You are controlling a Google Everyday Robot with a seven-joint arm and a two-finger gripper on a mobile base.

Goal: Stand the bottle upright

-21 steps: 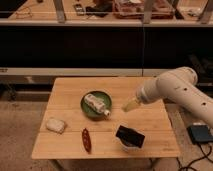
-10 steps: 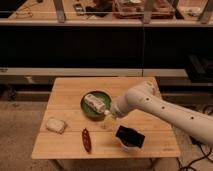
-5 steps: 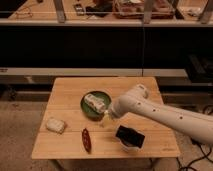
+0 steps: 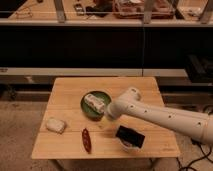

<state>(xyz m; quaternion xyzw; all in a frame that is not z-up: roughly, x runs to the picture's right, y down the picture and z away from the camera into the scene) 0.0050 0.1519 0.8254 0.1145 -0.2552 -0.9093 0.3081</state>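
Note:
A pale bottle (image 4: pixel 96 103) lies on its side in a dark green bowl (image 4: pixel 87 111) near the middle of the wooden table (image 4: pixel 70 87). My white arm reaches in from the right. My gripper (image 4: pixel 108 115) is at the bowl's right rim, right beside the bottle's near end. The gripper's tip shows just below the arm's wrist.
A white crumpled packet (image 4: pixel 55 125) lies at the table's left. A red-brown oblong item (image 4: pixel 86 140) lies near the front edge. A black packet on a white bowl (image 4: pixel 129 137) sits at the front right. Dark shelving stands behind the table.
My arm has swung left across the table from the right side, and the gripper has come down to the bowl's right rim beside the bottle. The bottle has not moved.

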